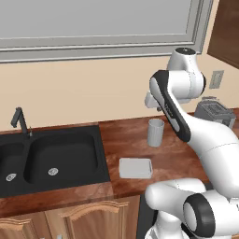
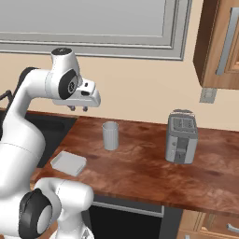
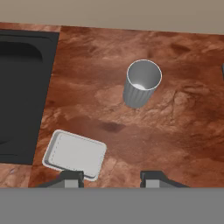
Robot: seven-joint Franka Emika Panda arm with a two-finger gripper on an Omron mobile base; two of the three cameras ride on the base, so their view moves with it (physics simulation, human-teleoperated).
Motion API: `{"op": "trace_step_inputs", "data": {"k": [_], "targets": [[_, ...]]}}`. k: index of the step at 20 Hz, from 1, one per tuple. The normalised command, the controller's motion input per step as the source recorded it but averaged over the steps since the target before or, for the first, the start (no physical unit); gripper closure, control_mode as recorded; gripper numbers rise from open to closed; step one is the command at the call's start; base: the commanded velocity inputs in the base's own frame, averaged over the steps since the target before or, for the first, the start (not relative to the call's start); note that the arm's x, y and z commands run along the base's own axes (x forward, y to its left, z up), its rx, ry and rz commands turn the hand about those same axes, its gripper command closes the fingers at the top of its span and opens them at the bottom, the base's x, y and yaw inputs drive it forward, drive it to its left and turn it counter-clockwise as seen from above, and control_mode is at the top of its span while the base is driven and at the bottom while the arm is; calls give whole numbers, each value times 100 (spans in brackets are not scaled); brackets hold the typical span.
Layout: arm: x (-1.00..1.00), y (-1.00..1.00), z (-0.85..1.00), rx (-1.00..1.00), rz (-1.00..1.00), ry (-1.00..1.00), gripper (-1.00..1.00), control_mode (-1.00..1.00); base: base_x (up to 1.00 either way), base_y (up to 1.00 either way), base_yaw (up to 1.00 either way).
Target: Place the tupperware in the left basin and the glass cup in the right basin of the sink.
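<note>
Cup and container on the bench, fingers (image 2: 78, 109) hanging empty above.

Left base view: no readable writing anywhere. Pale ribbed glass cup (image 1: 156, 132) upright on the reddish bench (image 1: 177, 154), flat pale tupperware (image 1: 135, 168) nearer, just right of the black sink (image 1: 51, 161); wider right basin (image 1: 63, 156) beside narrower left basin (image 1: 10, 163), slim faucet (image 1: 19, 120) behind. Right base view: grey toaster (image 2: 181, 136) well right of the cup, clear of both; fingers high over the bench, left of the cup. Hand view: finger tips spread apart, pinching nothing; tupperware near the left tip, cup farther, open-topped.
</note>
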Motion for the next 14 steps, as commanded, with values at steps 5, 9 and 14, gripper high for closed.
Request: {"op": "trace_step_inputs", "data": {"k": [5,9,14], "targets": [[0,0,0,0,0,0,-100,100,0,0,0],[0,0,0,0,0,0,-100,100,0,0,0],[0,0,0,0,0,0,-100,100,-15,0,0]]}}
